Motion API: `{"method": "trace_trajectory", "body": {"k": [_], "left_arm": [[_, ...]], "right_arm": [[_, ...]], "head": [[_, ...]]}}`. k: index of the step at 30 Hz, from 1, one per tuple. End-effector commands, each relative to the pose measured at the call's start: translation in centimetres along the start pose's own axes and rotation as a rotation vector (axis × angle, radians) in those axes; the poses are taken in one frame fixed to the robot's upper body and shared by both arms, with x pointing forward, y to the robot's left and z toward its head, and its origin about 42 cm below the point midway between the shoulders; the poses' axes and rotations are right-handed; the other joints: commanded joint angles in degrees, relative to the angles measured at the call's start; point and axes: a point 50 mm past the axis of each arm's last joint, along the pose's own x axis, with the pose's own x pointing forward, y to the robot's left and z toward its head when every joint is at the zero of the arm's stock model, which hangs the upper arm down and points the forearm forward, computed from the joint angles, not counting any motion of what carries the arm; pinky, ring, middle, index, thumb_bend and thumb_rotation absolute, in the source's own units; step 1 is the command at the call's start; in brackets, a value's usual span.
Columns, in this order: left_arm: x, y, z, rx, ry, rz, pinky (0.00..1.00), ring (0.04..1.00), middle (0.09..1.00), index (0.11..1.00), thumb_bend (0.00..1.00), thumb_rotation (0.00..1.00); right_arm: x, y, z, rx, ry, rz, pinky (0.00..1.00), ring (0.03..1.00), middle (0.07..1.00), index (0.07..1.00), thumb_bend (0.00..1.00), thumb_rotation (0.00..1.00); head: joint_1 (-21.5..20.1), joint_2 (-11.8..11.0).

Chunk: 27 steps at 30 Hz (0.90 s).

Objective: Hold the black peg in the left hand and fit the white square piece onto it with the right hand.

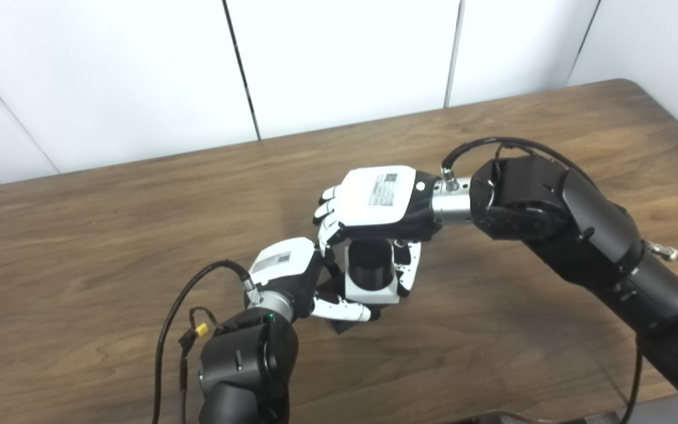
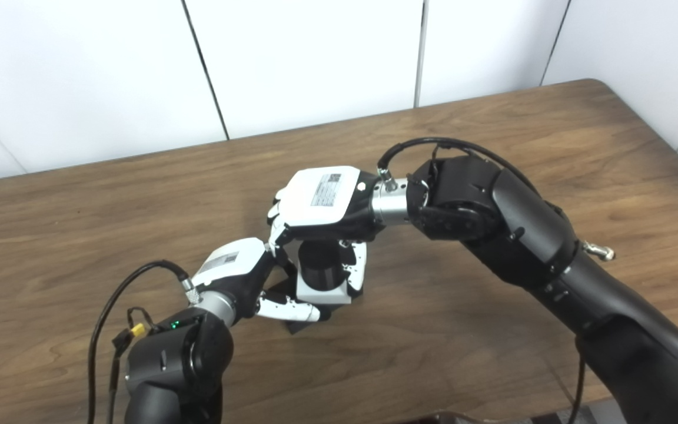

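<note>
The black peg (image 1: 369, 264) is a round black cylinder on a black square base (image 1: 345, 324) that rests on the table. My left hand (image 1: 292, 274) is shut on the base from the left, its thumb lying along the front. The white square piece (image 1: 372, 290) sits around the cylinder, low on it. My right hand (image 1: 374, 203) is directly above, palm down, its fingers closed on both sides of the white piece. The same group shows in the right eye view, with the peg (image 2: 319, 263) and the white piece (image 2: 322, 290) under the right hand (image 2: 320, 200).
A brown wooden table (image 1: 109, 235) runs to a white panelled wall (image 1: 339, 59) at the back. Its right corner (image 1: 627, 85) is rounded. Black cables loop off both wrists.
</note>
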Motion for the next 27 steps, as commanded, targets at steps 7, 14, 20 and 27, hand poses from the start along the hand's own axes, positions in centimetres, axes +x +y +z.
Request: {"method": "trace_trajectory", "body": {"k": [7, 14, 20, 27], "left_arm": [[-1.8, 3.7, 0.5, -0.123, -0.025, 0.104, 1.00, 1.000, 1.000, 1.000, 1.00, 0.53], [-2.7, 5.3, -0.8, -0.186, -0.012, 0.141, 1.00, 1.000, 0.998, 1.000, 1.00, 0.50], [-3.7, 6.5, -2.4, -0.212, -0.005, 0.151, 0.93, 0.995, 0.974, 0.982, 1.00, 0.49], [-5.0, 7.9, -5.2, -0.294, 0.014, 0.220, 0.73, 0.916, 0.943, 0.954, 1.00, 0.49]], "right_arm": [[-1.1, -5.5, -1.0, 0.127, 0.050, -0.096, 0.89, 0.912, 0.832, 0.767, 1.00, 0.35], [-1.8, -7.1, -1.5, 0.136, 0.069, -0.140, 0.82, 0.896, 0.823, 0.753, 1.00, 0.34], [-2.5, -7.6, -1.8, 0.146, 0.105, -0.154, 0.79, 0.887, 0.819, 0.745, 1.00, 0.34], [-3.8, -6.7, -3.4, 0.236, 0.165, -0.193, 0.78, 0.853, 0.809, 0.734, 1.00, 0.30]], "head": [[0.2, 0.0], [0.6, 0.1], [0.3, 0.0], [0.5, -0.3]]}}
